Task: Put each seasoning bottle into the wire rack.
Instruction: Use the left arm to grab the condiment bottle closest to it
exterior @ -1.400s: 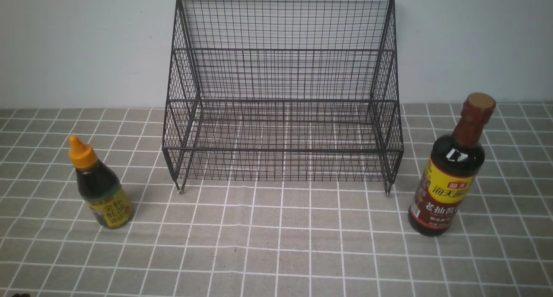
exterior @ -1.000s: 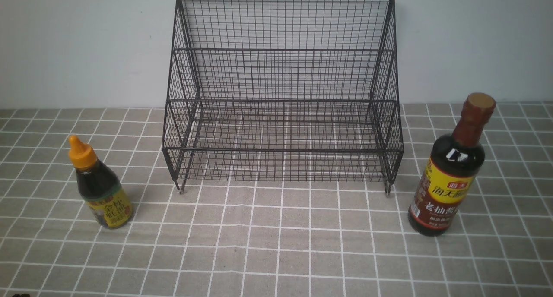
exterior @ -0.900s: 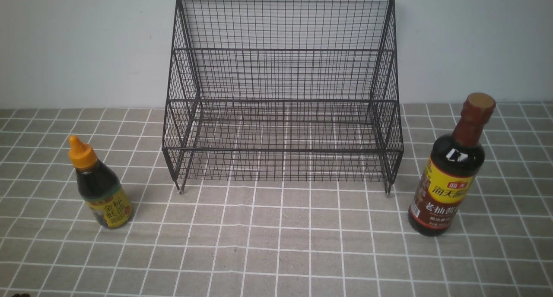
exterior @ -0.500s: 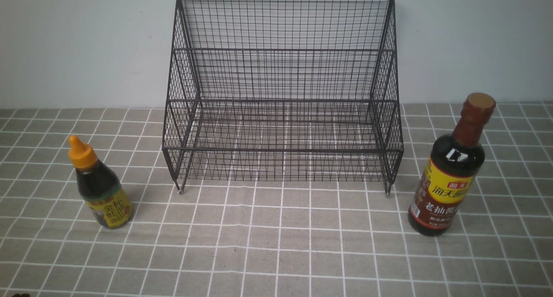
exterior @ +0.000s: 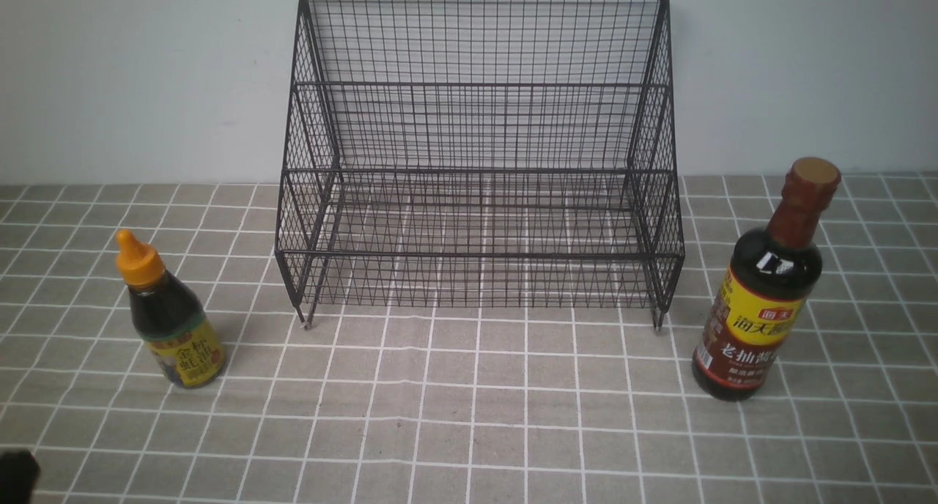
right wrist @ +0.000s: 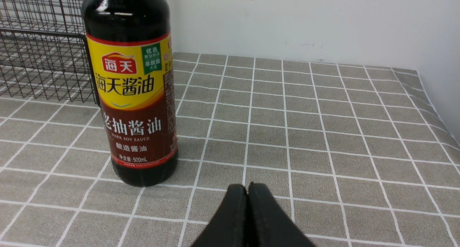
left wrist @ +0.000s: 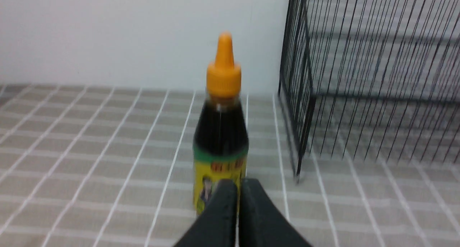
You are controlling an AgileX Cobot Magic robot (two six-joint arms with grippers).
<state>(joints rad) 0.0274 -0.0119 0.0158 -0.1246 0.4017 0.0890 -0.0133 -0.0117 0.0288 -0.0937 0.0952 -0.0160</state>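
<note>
A grey checked tablecloth (exterior: 469, 423) runs back to a plain pale wall. At the far left stands the small squat soy sauce bottle (exterior: 174, 321), upright on the cloth, with an orange pointed cap and a yellow label, well apart from the rack. The left gripper (left wrist: 237, 185) is moving well above the cloth in front of the bottle, black jaws pressed together and holding nothing. This bottle looks like soft squeeze plastic. It is likely light and may give under pressure, so the labelled body below the shoulder seems a better hold than the tapering cap. In the middle, against the wall, is the black wire rack (exterior: 480, 255), a stepped shape with both shelves bare. To its right, just off the rack's front corner, the taller dark soy sauce bottle (exterior: 762, 299) stands upright, with a brown-red cap and a yellow-and-red label. It appears full, glossy and rigid, so it is probably heavier, slippery and prone to tipping. A firm grip across the wide labelled body looks safest. The right gripper (right wrist: 247, 189) hovers above the cloth, well short of the bottle, offset to one side, jaws closed and empty.
</note>
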